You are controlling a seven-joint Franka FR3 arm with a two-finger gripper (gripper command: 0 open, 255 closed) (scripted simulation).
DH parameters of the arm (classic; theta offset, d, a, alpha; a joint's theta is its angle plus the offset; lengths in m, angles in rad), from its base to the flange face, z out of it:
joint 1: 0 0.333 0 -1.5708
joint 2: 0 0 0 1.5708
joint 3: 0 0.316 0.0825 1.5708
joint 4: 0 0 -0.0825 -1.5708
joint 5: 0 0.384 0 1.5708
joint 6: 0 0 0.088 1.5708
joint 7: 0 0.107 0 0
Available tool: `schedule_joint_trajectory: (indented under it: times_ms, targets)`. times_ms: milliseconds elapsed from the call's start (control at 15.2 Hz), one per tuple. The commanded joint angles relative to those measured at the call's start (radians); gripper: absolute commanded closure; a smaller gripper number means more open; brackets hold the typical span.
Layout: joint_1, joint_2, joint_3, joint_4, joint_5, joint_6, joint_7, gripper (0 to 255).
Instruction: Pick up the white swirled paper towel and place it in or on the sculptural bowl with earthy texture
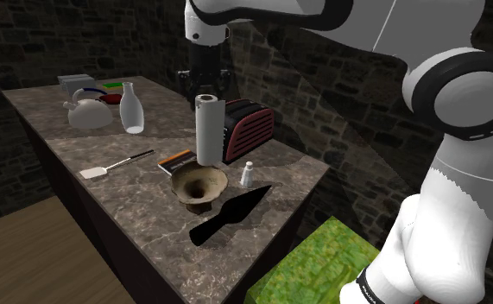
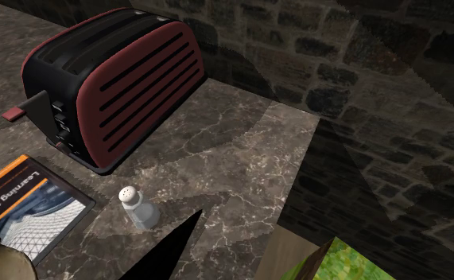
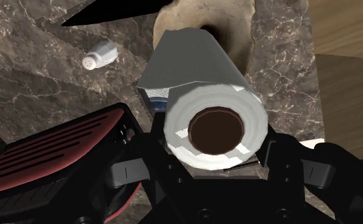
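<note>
1. Marble-patterned counter (image 1: 141,203), shoulder view: white paper towel roll (image 1: 207,129) held upright in the air above the counter, black gripper (image 1: 205,82) directly above its top end. Tan rough-textured bowl (image 1: 199,186) sat just in front of roll, nearer camera. Orange-edged book (image 1: 178,161) lay just beside roll's base on the view's left; red & black toaster (image 1: 246,128) just beside roll on the view's right. Small salt shaker (image 1: 247,174) near bowl, the view's right. Spatula (image 1: 115,166), clear bottle (image 1: 131,108) & kettle (image 1: 87,112) farther to the view's left. Green stand (image 1: 313,263) at lower right.
2. Second ext. view: toaster at upper left; shaker upright betw. toaster and a black wedge-shaped area (image 2: 165,250); book corner at left edge; stone wall (image 2: 376,79) behind counter.
3. Wrist view: roll seen end-on w/ brown core, close under gripper; bowl beyond roll's far end, shaker & toaster off to one side. Gripper clasped roll.
</note>
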Motion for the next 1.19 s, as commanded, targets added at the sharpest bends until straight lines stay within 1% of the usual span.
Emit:
schedule_joint_trajectory:
  times_ms: [0,462,990,1056,1122]
  targets:
    - [0.0,-0.009,0.0,-0.04,0.0,0.032,0.002,255]
    - [-0.002,-0.026,0.0,-0.164,0.0,0.138,0.009,255]
    - [-0.002,-0.026,0.0,-0.164,0.0,0.138,0.009,255]
    - [-0.002,-0.026,0.0,-0.164,0.0,0.138,0.009,0]
    - [-0.002,-0.026,0.0,-0.164,0.0,0.138,0.009,0]
